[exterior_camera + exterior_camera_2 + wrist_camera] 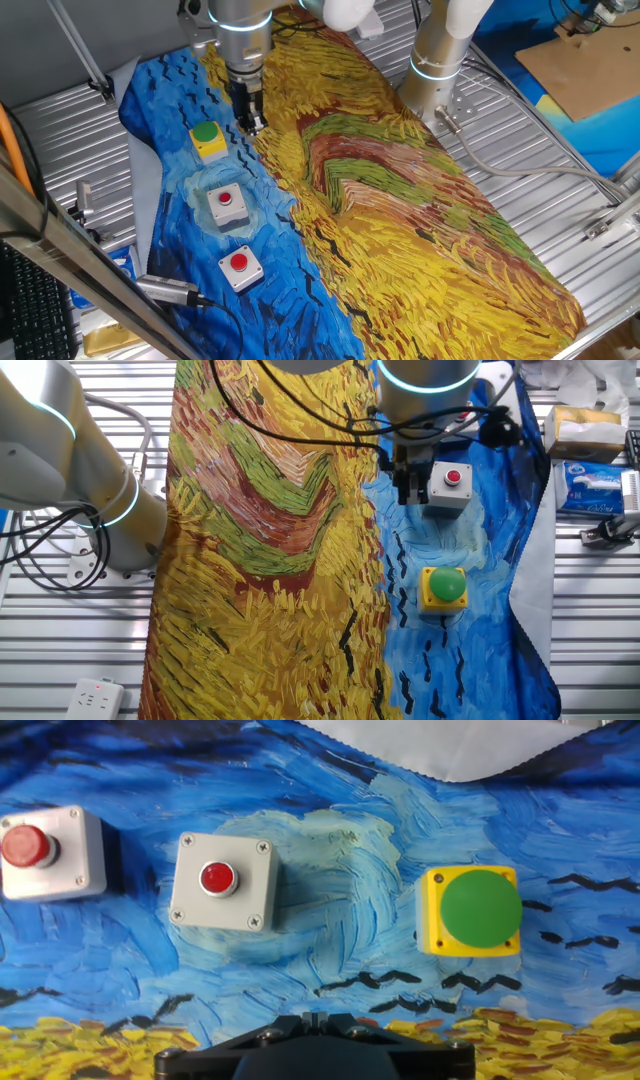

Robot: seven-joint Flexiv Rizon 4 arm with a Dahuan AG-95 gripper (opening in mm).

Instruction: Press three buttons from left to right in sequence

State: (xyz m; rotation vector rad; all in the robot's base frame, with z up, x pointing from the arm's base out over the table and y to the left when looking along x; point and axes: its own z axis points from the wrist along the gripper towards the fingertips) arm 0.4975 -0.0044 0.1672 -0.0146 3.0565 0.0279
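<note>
The tool (pixel 251 122) hangs in the upper left of one fixed view, fingers pointing down over the painted cloth (pixel 400 200), just right of the yellow box with the green cap (pixel 207 139) and apart from it. Its fingers are closed; they read as one dark mass.

In the other fixed view the tool (pixel 408 488) sits at upper centre, just left of a grey box with a red cap (pixel 449 487), with the green-capped box (pixel 443 587) below it.

In the hand view, the tool's dark housing (pixel 312 1050) fills the bottom edge. Above it, three boxes line up: green-capped yellow box (pixel 470 910) at right, grey red-capped box (pixel 223 880) at centre, second grey red-capped box (pixel 45 850) at far left. All rest on the blue swirled part of the cloth covering the counter (pixel 560 190).
</note>
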